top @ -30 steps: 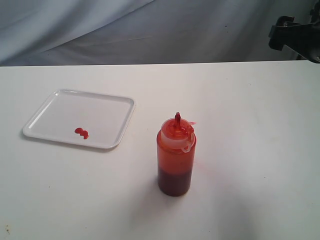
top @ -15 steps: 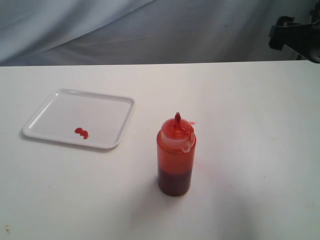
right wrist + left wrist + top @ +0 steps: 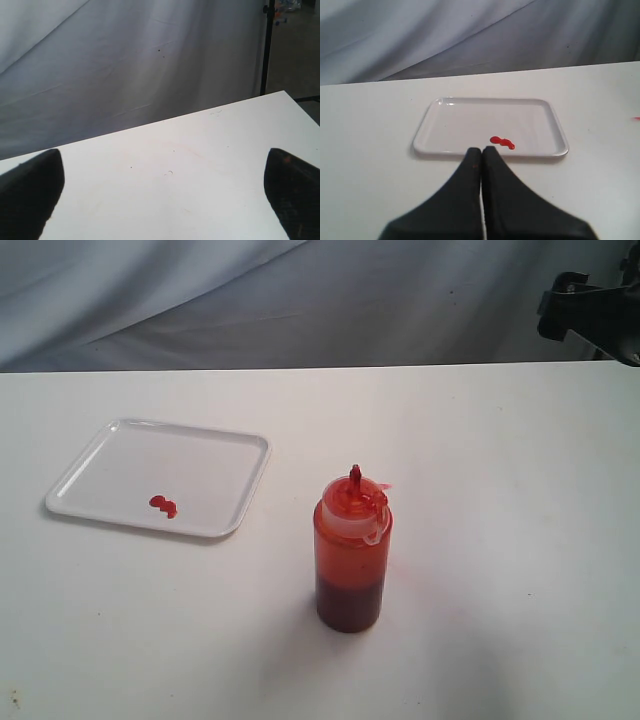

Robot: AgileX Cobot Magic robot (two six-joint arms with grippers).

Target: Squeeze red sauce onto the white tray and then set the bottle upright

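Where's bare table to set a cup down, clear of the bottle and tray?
Widest: the table right of the bottle. Also the strip behind the tray, and the front left below it. Tightest is the tray-bottle gap. The sauce sits near the tray's front rim.

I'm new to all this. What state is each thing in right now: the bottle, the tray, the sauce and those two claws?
bottle: standing upright on the table, held by neither gripper, dark sauce in its lower part.
white tray: lying flat on the table, mostly bare.
red sauce: a small blob on the tray, near one edge.
left gripper: shut, holding nothing.
right gripper: open, holding nothing.
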